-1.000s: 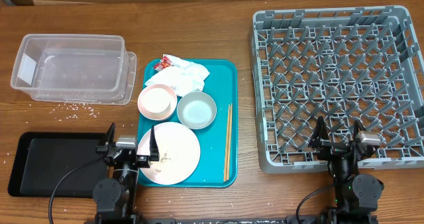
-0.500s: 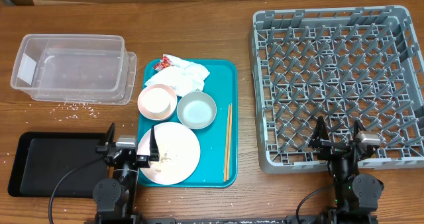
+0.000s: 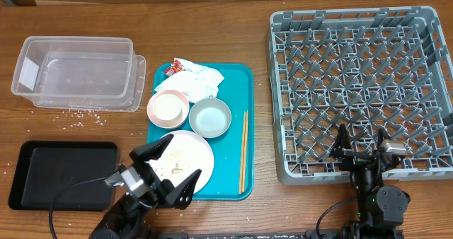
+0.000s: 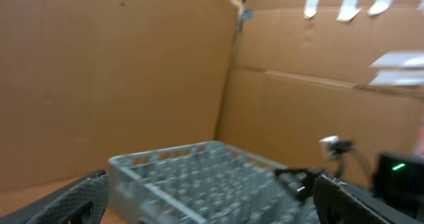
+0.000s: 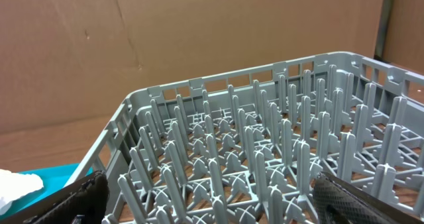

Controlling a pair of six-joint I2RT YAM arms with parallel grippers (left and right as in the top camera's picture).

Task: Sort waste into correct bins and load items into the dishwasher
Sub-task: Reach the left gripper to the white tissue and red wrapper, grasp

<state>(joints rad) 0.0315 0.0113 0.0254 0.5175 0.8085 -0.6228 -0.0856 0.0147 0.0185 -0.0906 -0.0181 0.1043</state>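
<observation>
The brown wooden table point(image 3: 212, 27) bore a clear plastic tub point(image 3: 78, 73), flat black tray point(image 3: 60, 172), teal rectangular tray point(image 3: 241, 83), grey pegged plastic rack point(image 3: 354, 16) and loose white rice grains point(image 3: 81, 113).

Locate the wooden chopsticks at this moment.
In the overhead view, the chopsticks lie lengthwise along the right side of the teal tray, just right of the grey-green bowl and the plate.

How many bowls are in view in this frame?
2. The pale pink bowl sits at the left edge of the teal tray; the grey-green bowl is just right of it, mid-tray. The overhead view shows no others, stacked or hidden.
</observation>
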